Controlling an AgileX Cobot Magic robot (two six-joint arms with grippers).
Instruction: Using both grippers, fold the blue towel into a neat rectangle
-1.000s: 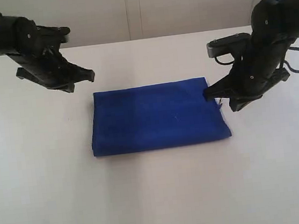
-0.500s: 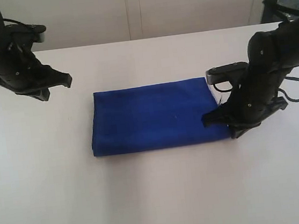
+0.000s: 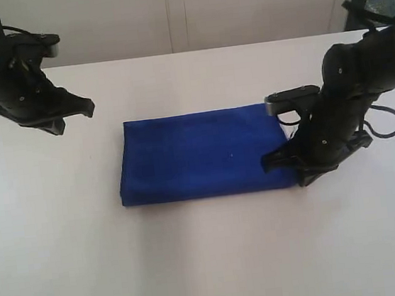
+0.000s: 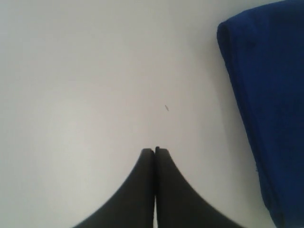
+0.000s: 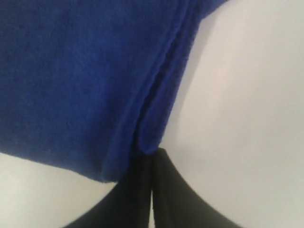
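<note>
Exterior view showed a white bench point(image 3: 210, 261) with the folded blue towel point(image 3: 198, 155) flat at its middle, long axis left to right. Its near right corner met the right end effector point(image 3: 266, 161), fingers pressed together; the left end effector point(image 3: 89, 107), also closed, hung well apart.

White table point(image 3: 210, 261), pale panelled wall point(image 3: 253, 6) behind.

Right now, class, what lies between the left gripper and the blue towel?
Only bare white table lies between the left gripper and the blue towel. The exterior view shows it; the left wrist view adds one tiny dark speck.
</note>
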